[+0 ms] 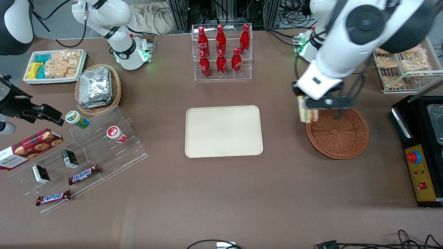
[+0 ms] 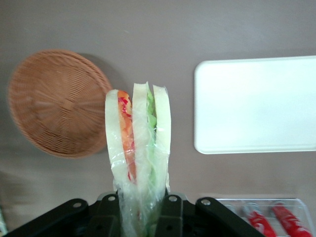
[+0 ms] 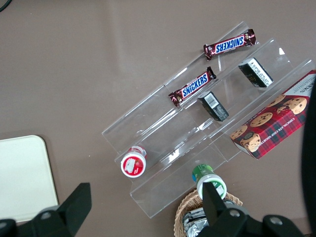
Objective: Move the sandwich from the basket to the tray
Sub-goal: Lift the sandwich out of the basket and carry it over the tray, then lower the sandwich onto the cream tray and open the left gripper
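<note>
The left arm's gripper (image 1: pixel 309 108) hangs above the table at the rim of the reddish-brown wicker basket (image 1: pixel 337 133), at about ten o'clock from the basket's centre in the front view. Its fingers are clamped on the wrapped sandwich (image 1: pixel 307 113), which hangs clear of the basket and touches nothing below. The wrist view shows why the hold looks secure: the sandwich (image 2: pixel 138 148) stands on edge between the pads, its bread slices and its orange and green filling running lengthwise away from the gripper (image 2: pixel 139 217), so the squeeze goes across the layers and the wrapping is pinched at the base.

The basket (image 2: pixel 57 101) now lies empty, so the lift-out seems done. The cream tray (image 1: pixel 223 131) sits bare at nine o'clock from the basket, well apart from it, nearer the table's middle, with open tabletop between. The carry toward it probably comes next, then a lowering. Held upright, the wedge may tip onto a broad face when released.
</note>
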Available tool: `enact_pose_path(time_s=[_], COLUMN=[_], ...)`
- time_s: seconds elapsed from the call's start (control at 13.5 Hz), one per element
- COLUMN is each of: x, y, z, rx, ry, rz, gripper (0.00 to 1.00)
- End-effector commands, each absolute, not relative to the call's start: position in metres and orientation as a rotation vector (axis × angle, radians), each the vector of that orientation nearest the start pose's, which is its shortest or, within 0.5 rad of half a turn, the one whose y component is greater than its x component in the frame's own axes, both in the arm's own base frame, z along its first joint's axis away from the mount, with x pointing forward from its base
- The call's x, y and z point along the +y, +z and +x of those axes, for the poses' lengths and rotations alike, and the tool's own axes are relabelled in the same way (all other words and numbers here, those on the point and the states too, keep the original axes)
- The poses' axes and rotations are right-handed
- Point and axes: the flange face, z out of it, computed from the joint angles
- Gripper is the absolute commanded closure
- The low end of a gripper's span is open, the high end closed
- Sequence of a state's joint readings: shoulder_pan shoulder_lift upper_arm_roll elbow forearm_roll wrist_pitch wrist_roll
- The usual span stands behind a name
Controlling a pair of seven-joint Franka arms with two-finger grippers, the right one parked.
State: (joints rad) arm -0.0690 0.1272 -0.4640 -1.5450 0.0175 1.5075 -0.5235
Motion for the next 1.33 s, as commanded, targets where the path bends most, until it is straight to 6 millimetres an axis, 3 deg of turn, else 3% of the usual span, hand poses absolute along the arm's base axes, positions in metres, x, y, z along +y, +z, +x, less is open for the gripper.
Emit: enact_pose_path(time_s=[0.0,0.3,0.52,0.74,0.96,1.26], x=[-0.323,-0.355,-0.366,-0.371,-0.391,-0.410], y=[0.557,0.533,0.499,0.440,0.367,0.292], z=[0.499,0.492,0.492,0.508,0.508,0.503], rx=[-0.010,0.075,0.106,0.106,0.076,0.056], ry=[0.276,0.277,0.234,0.207,0.141,0.086], rz=[-3.094,-3.114,-3.109,-3.095,-3.074,-3.020], gripper=[0.78,0.78,0.78,0.78,0.78,0.78])
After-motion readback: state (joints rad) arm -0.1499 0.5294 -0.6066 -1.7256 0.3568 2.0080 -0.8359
